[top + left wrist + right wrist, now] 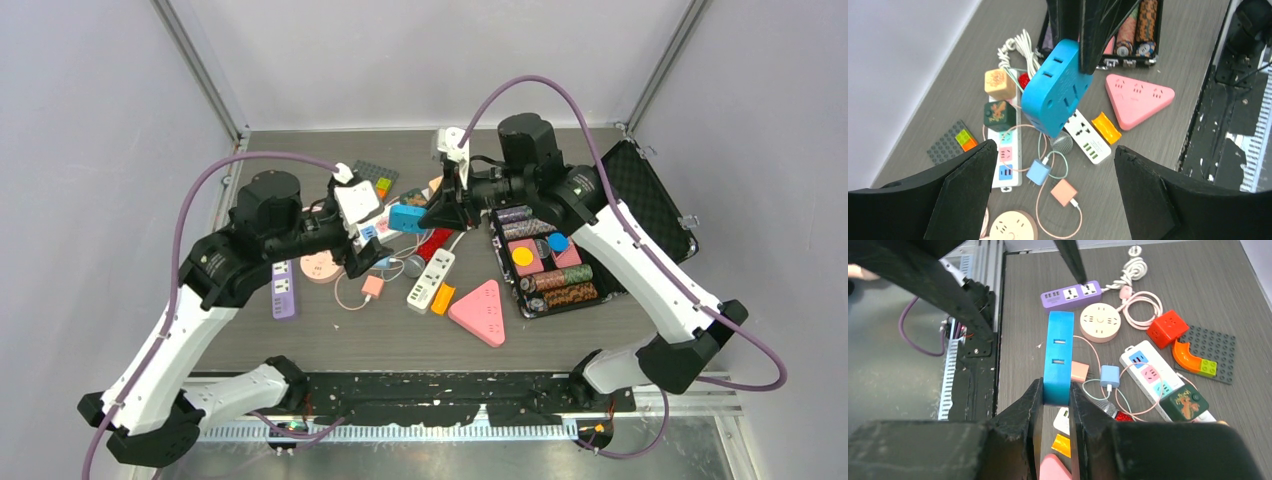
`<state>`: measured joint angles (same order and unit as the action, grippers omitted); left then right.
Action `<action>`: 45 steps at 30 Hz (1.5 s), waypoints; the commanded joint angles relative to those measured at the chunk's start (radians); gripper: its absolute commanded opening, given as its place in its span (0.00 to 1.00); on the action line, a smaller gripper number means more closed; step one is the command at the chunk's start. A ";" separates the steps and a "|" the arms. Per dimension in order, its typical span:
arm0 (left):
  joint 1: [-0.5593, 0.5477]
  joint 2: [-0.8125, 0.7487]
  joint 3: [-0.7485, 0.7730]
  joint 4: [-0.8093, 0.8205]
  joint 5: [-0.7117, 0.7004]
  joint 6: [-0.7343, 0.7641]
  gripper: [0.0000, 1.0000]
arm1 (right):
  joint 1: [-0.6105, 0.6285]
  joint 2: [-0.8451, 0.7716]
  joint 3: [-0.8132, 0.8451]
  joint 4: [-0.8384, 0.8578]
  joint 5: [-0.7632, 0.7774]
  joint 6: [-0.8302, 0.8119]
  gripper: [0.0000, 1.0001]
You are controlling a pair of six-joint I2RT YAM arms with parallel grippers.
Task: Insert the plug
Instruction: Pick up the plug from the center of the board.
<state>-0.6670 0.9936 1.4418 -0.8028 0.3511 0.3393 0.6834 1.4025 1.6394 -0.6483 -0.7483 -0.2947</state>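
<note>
Blue socket block [1058, 357], smooth plastic, flat slab with rounded corners, clamped at one end by right gripper [1056, 390], up above cluttered table [1228, 280], long axis straight out from fingers; left gripper [1055, 146] fingers wide apart

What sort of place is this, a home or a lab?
Probably a robotics lab test cell: plain panels on metal framing enclose the table, with power strips and a chip case as props.

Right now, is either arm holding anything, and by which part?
The right tool grips the blue multi-socket adapter by one end, clamped across its two broad faces. The left tool is open and empty.
</note>
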 commanded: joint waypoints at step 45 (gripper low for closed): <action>0.097 0.120 0.135 -0.125 0.295 -0.128 0.00 | 0.057 0.049 0.020 0.070 -0.170 -0.063 0.57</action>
<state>-0.5861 1.1408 1.5742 -0.9943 0.5640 0.2420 0.7338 1.4834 1.6646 -0.7296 -0.8829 -0.4316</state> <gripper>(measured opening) 0.154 0.640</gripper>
